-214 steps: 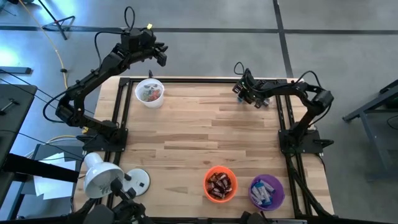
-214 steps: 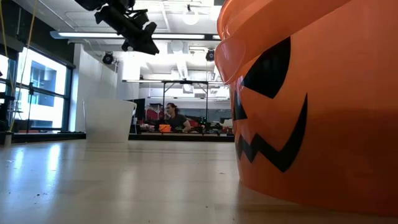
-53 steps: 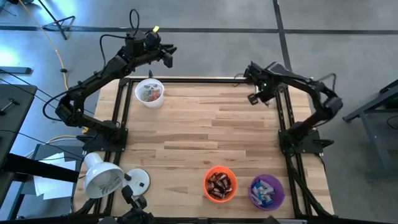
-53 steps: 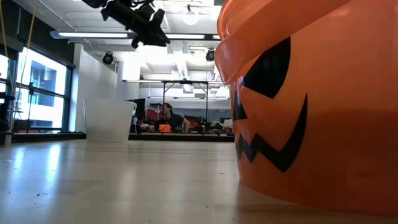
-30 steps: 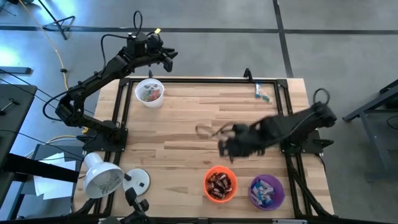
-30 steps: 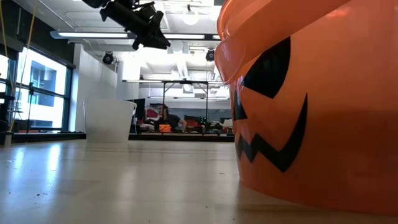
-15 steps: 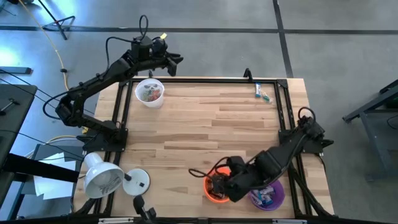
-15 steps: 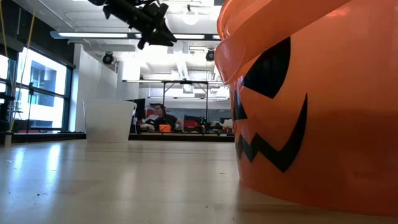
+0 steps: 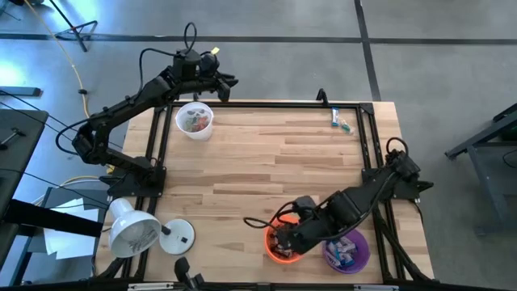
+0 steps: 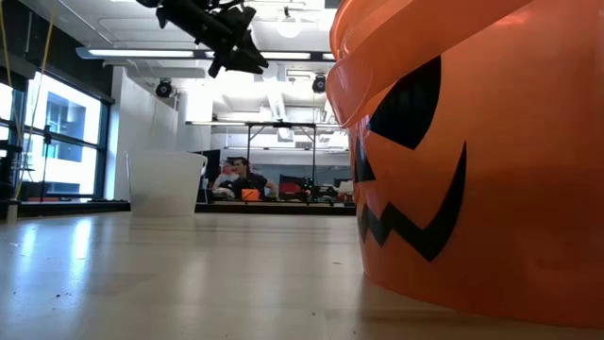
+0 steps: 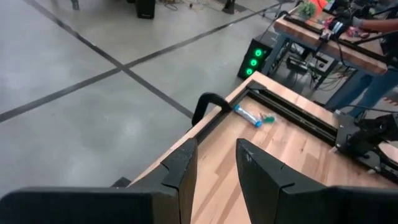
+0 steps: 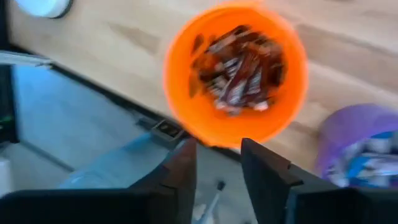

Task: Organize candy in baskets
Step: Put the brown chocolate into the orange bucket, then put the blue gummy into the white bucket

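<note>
Three baskets stand on the wooden table. The white basket point(image 9: 195, 120) of mixed candy is at the far left. The orange basket point(image 9: 273, 254) of dark brown candy point(image 12: 239, 68) and the purple basket point(image 9: 353, 249) of blue-and-white candy point(image 12: 373, 165) are at the near edge. My right gripper point(image 12: 216, 149) hangs open above the orange basket point(image 12: 186, 106), fingers pointing down, nothing between them. My left gripper point(image 11: 216, 152) is open and empty, raised beyond the far edge by the white basket. One blue candy point(image 9: 342, 121) lies flat at the far right corner.
A white lamp point(image 9: 133, 230) with a round base point(image 9: 179, 236) stands at the near left corner. Black frame rails point(image 9: 266, 103) run along the table's edges. In the low view the orange basket point(image 10: 472, 161) fills the right, and a person point(image 10: 241, 175) sits far behind.
My right gripper has swung from near the table's far edge toward the near edge and now hangs over the orange basket. My left gripper has drifted slightly toward the right along the far edge.
</note>
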Motion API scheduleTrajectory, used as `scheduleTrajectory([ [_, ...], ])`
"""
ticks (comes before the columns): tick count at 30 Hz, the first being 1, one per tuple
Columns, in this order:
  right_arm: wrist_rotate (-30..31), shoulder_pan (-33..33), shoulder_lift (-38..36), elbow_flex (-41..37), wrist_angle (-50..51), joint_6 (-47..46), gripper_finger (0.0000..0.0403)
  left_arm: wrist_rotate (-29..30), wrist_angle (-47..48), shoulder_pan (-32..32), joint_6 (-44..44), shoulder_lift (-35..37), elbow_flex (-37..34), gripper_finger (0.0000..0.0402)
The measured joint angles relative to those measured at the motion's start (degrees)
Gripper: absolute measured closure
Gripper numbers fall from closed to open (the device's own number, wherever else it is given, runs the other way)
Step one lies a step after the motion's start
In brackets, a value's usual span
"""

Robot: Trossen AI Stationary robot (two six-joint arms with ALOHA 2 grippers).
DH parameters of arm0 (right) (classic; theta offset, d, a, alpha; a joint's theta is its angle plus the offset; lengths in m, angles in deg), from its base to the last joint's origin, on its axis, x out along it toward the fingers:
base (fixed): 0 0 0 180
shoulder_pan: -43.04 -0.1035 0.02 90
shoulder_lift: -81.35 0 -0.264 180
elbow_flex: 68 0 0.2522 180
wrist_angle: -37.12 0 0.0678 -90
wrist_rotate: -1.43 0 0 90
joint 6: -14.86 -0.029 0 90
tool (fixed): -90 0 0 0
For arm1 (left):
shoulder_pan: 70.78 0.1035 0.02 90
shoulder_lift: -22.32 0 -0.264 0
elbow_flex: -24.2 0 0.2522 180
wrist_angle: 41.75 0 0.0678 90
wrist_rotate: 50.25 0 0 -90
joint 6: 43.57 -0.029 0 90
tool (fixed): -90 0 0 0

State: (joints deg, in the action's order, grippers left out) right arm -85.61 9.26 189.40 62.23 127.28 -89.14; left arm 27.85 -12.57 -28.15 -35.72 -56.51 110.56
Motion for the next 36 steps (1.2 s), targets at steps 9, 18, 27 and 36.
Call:
scheduleTrajectory([
  [9, 3.95, 4.24, -3.24, -0.73, 13.62, 8.69, 0.027, -4.61, 3.54, -0.07, -0.6, 0.0, 0.0, 0.0302],
  [18, 15.17, 23.21, -15.8, -13.34, 13.45, 32.42, 0.027, -6.58, 3.47, 0.15, -2.62, 0.0, 0.0, 0.0302],
  [27, 13.16, 48.52, -26.86, -38.8, 12.94, 49.15, 0.027, -6.46, 3.26, 2.21, -3.6, 0.0, 0.0, 0.0302],
  [36, 7.94, 67.21, -30.88, -52.98, -2.83, 66.71, 0.0268, -6.27, -3.43, 3.65, -5.98, 0.0, 0.0, 0.0302],
])
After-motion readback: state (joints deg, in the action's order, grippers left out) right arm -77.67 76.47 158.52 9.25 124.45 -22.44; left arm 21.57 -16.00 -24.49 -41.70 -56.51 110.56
